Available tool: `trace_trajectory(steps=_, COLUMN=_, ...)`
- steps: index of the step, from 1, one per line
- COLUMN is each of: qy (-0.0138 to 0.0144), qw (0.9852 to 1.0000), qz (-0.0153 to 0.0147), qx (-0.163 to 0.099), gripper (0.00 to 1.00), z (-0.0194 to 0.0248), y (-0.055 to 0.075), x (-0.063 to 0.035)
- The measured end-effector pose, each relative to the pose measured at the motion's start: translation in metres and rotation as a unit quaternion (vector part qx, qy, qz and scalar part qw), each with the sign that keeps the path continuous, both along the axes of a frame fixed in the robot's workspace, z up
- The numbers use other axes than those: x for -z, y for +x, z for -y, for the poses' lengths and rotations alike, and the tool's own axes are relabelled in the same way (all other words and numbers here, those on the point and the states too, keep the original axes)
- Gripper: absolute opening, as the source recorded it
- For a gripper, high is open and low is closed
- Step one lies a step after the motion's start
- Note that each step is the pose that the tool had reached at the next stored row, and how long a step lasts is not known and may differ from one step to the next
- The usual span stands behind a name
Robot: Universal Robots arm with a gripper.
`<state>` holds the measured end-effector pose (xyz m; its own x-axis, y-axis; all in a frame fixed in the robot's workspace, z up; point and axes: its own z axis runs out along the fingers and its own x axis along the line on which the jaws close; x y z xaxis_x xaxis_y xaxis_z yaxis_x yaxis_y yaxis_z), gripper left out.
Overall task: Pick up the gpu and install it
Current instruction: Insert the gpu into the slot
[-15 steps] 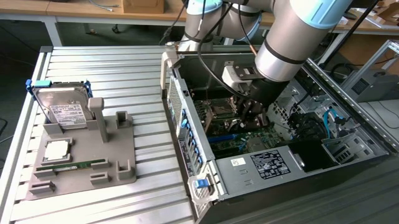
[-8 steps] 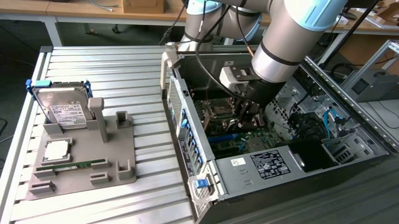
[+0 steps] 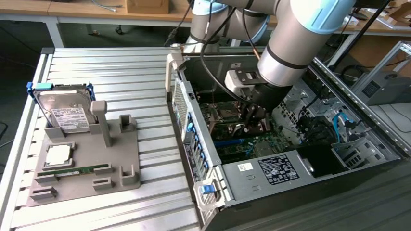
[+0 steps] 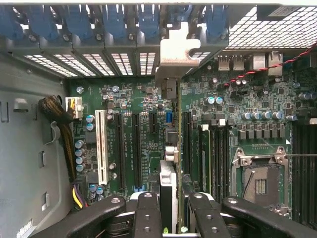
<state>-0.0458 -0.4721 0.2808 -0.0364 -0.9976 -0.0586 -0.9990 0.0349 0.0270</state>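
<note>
- The slatted metal counter (image 3: 115, 62) carries an open computer case (image 3: 250, 185) on the exterior view's right and a grey holder tray (image 3: 90, 163) on the exterior view's left, the two well apart.
- The robot arm (image 3: 295, 53) reaches down from above into the open case, with the gripper (image 3: 255, 118) low over the board.
- The motherboard (image 4: 257, 99) covers the case floor. It shows a row of long black slots, one white slot (image 4: 101, 146) and an uncovered processor socket (image 4: 260, 181).
- A silver hard drive (image 3: 67, 113) with a white label stands upright in the tray's far corner.
- The gpu (image 4: 168, 183) is inside the case, standing on edge over the motherboard and running parallel to the expansion slots.
- Its silver bracket (image 4: 174, 49) lies at the vented rear wall, just beside the blue clips (image 4: 114, 20).
- Whether the card's lower edge sits in a slot cannot be told.
- The fingers (image 4: 148, 213) are closed on the gpu, one to each side of the card at the end away from the bracket.
- A square processor chip (image 3: 57, 155) lies flat on the tray near the drive.
- A narrow green memory stick (image 3: 80, 170) stands on its long edge in holders on the tray just beside the chip.
</note>
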Motion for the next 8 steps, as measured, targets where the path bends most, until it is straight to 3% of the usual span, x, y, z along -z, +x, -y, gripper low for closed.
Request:
trace_trajectory(steps=6, qy=-0.0002, qw=1.0000, qz=0.0001, qx=0.000, gripper=0.27, z=-0.0033, y=-0.0010, x=0.0024)
trace_trajectory(steps=8, qy=-0.0016, qw=1.0000, qz=0.0000, qx=0.000, gripper=0.27, z=-0.0033, y=-0.0018, x=0.0034)
